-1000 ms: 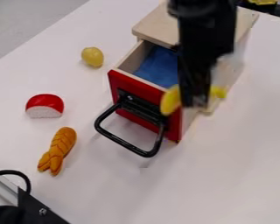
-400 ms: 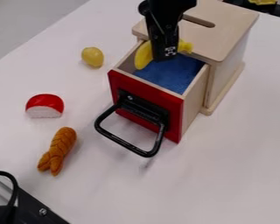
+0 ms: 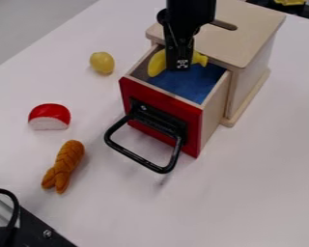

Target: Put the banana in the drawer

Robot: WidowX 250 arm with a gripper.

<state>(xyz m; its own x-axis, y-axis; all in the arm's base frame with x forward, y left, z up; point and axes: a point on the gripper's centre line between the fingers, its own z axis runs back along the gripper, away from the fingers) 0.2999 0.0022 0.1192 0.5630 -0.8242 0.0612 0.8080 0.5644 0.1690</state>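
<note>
The black gripper (image 3: 179, 65) hangs over the back part of the pulled-out drawer, shut on the yellow banana (image 3: 158, 63). The banana lies crosswise in its hold, one end showing to the left and the other to the right, above the drawer's blue lining. The drawer (image 3: 162, 112) has a red front with a black handle and pale wooden sides. Whether the banana touches the lining, I cannot tell.
The wooden cabinet (image 3: 248, 29) stands behind the drawer. Left of it on the table lie a yellow lemon-like toy (image 3: 102, 62), a red and white piece (image 3: 49, 117) and a braided bread (image 3: 64, 166). Black hardware (image 3: 43, 232) sits at the lower left corner.
My gripper has carried the banana from the drawer's right side leftward and back, over the opening. Lately it has shifted only slightly, a little lower at the banana's left end.
</note>
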